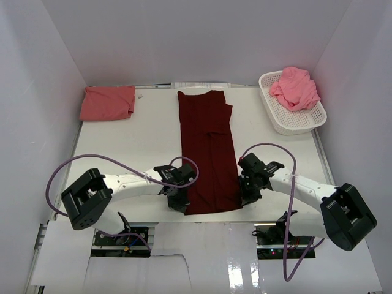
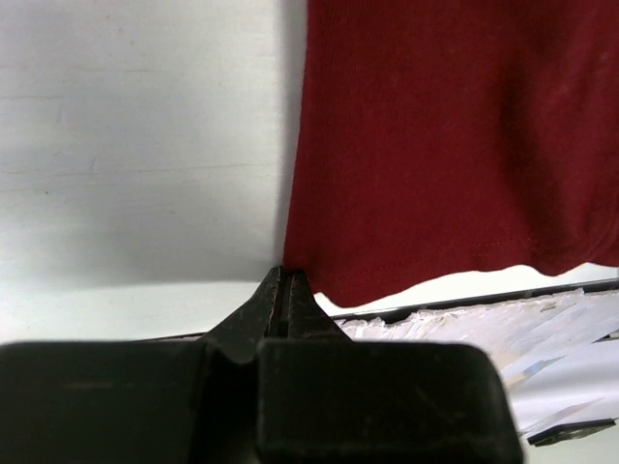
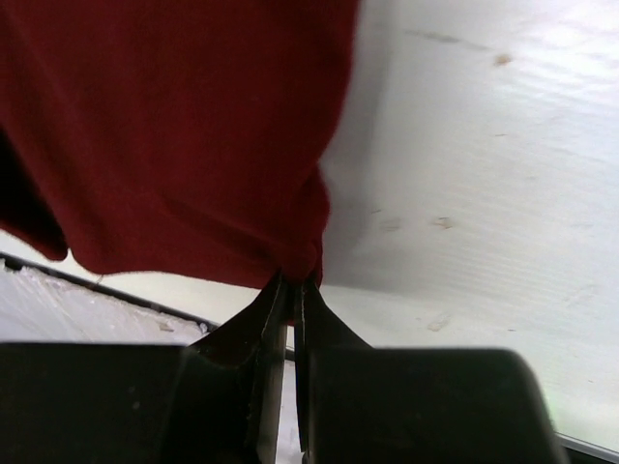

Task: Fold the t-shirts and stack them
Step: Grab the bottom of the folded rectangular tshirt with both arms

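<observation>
Shut tight, the right gripper's [image 3: 298, 282] jaws have the near right corner of the maroon t-shirt [image 1: 208, 153] bunched between their tips, and the cloth rises from them in a small peak. The left gripper [image 2: 283, 280] is closed too, its tips set right at the near left corner of the hem. They seem to nip the very edge there, though the bite is too slight in the wrist view to be sure.

From both pairs of jaws the shirt runs straight away toward the far side of the table [image 1: 135, 141]. It is a long narrow strip, hem at the near edge and collar at the far end, lying between the two arms. Each arm is at its own corner, so neither is the nearer. The fold to come is probably across that long axis, with the hem carried away from the bases toward the collar, both corners level.

Well apart at the far left lies the salmon t-shirt [image 1: 108, 102], already folded. At the far right the lighter pink t-shirt [image 1: 295, 87] sits crumpled in the white basket [image 1: 294, 125].
</observation>
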Controlling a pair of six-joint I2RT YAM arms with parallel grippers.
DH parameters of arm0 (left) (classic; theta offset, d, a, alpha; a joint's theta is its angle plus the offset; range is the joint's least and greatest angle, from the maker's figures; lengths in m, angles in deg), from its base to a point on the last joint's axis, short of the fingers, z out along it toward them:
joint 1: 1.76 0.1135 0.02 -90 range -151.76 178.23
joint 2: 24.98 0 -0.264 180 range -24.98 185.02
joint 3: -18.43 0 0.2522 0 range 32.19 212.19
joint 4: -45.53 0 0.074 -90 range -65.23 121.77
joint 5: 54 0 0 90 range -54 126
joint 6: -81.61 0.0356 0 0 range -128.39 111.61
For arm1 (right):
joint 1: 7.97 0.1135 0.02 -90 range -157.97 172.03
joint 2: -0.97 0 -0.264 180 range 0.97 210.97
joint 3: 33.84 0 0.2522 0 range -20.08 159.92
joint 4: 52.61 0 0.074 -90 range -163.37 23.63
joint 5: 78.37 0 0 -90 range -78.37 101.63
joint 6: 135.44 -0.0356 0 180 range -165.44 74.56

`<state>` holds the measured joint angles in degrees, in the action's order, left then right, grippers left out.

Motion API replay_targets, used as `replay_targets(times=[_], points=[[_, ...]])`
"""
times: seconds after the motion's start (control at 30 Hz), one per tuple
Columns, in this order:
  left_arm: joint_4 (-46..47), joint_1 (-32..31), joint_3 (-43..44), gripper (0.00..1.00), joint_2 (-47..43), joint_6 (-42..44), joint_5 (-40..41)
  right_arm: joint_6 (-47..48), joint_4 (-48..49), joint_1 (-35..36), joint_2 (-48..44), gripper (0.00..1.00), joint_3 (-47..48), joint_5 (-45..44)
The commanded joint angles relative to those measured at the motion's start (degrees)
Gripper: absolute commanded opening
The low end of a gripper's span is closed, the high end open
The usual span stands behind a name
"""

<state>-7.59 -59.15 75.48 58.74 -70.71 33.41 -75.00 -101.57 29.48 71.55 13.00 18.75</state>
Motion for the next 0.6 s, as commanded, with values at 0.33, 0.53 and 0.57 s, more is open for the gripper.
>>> replay_targets(times=[0.33, 0.53, 0.57], points=[[-4.67, 1.57, 2.68, 0.00, -1.54, 2.20, -0.31, -4.89, -2.76, 7.72, -1.41, 0.08, 3.56, 1.76], [-8.28, 5.08, 4.43, 0.00, -7.52, 5.18, -0.40, -4.63, -7.07, 8.43, -4.49, 0.08, 7.95, 1.24], [-8.98, 5.87, 5.22, 0.00, -7.70, 6.07, -0.05, -4.37, -7.25, 8.43, -4.49, 0.08, 8.66, 1.06]])
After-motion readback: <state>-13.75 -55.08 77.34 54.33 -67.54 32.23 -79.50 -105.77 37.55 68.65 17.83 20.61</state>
